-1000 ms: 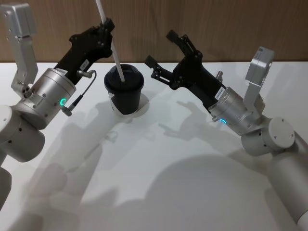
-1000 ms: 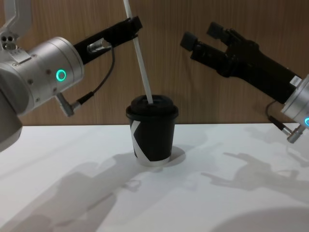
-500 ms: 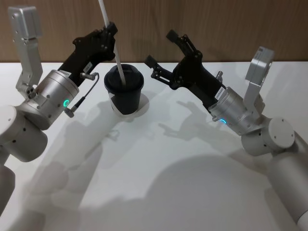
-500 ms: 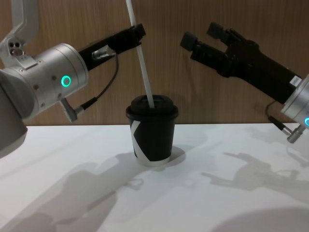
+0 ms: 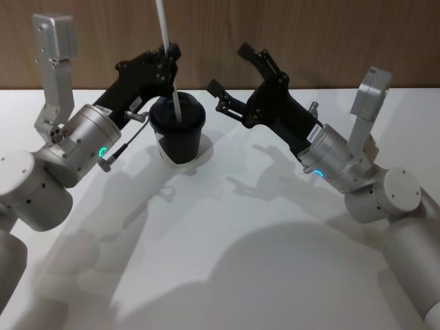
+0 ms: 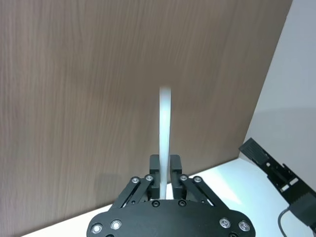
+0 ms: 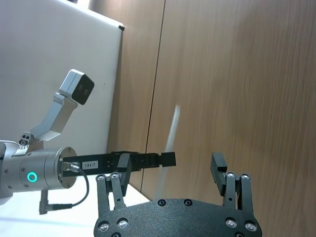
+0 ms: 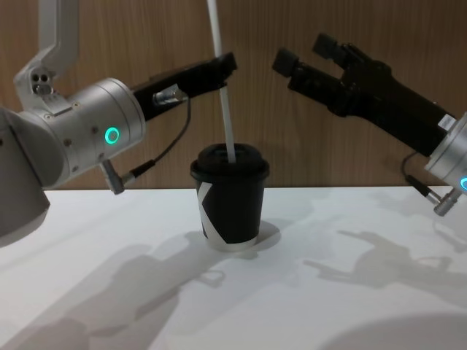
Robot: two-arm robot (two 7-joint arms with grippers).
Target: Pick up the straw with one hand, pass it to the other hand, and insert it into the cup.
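Standing in the cup (image 8: 230, 193), the straw (image 8: 222, 80) stays pinched by the left pincer (image 8: 222, 69).

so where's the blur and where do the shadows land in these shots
Right wrist view: the straw is a faint, smeared streak. Left wrist view: its upper end is soft. Head view: arm shadows spread across the table toward the camera. Chest view: the cup casts a short shadow to its right.
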